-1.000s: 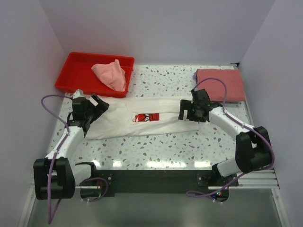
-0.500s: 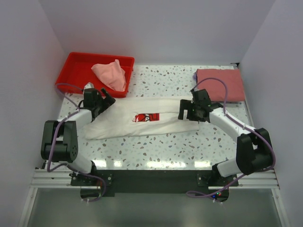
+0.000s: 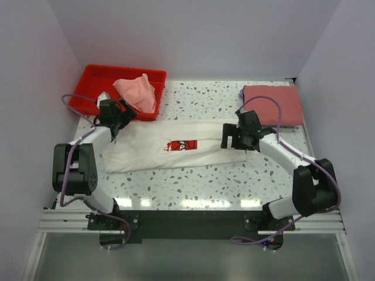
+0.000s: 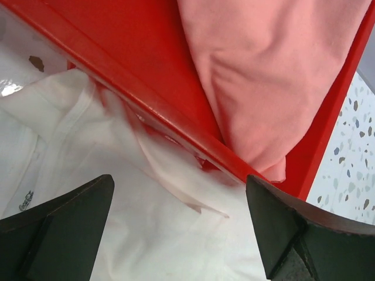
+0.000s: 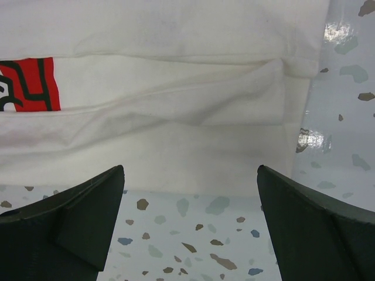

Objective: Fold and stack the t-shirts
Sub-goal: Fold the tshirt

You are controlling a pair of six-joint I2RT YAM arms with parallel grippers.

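The white t-shirt (image 3: 176, 146) with a red chest print (image 3: 180, 146) lies folded into a long band across the table's middle. The pale pink t-shirt (image 3: 138, 92) is bunched in the red tray (image 3: 94, 88). The dusty-red t-shirt (image 3: 273, 104) lies folded at the back right. My left gripper (image 3: 124, 112) is open over the white shirt's left end (image 4: 146, 222), next to the tray wall (image 4: 146, 99); the pink shirt (image 4: 263, 76) shows beyond it. My right gripper (image 3: 233, 139) is open above the white shirt's right end (image 5: 176, 134), where the print's edge (image 5: 29, 85) shows.
The red tray stands at the back left, its near wall touching the white shirt's upper left edge. Lilac walls close in the left, back and right. Speckled tabletop (image 3: 199, 181) lies between the shirt and the arm bases.
My left arm swung its gripper back, from over the shirt's left end toward the tray wall. The right arm and the shirts stayed put.
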